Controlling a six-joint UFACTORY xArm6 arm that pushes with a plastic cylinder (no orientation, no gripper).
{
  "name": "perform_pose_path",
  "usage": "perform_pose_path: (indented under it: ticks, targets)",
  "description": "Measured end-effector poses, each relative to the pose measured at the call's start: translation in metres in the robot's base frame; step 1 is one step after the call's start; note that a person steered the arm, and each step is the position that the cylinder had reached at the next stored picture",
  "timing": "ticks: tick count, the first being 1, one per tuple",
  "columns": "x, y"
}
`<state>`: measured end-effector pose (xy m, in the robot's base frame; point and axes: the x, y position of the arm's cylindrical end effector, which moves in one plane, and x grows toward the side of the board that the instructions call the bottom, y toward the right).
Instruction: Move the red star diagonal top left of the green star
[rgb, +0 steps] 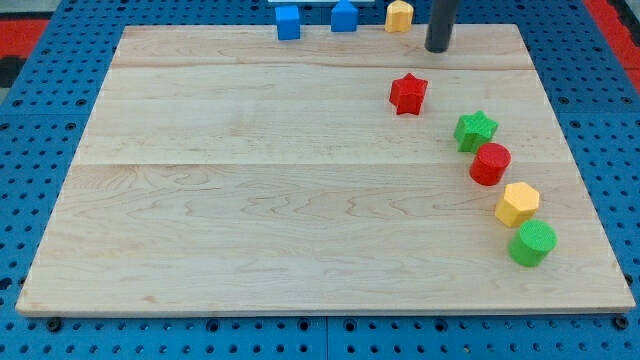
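Observation:
The red star (408, 93) lies on the wooden board at the upper right of the view. The green star (476, 130) lies below and to the right of it, a short gap apart. My tip (438, 48) is the lower end of the dark rod near the board's top edge, above and slightly right of the red star, not touching it.
A red cylinder (490, 164), a yellow hexagonal block (518, 204) and a green cylinder (532, 243) run down the right side below the green star. Two blue blocks (288, 21) (344, 16) and a yellow block (399, 15) sit at the board's top edge (200, 28).

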<state>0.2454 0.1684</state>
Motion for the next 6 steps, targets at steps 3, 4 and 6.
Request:
perform_pose_path:
  ticks: [3,4,6]
  targets:
    - [0.106,-0.009]
    - [0.093,-0.064]
    - [0.115,-0.103]
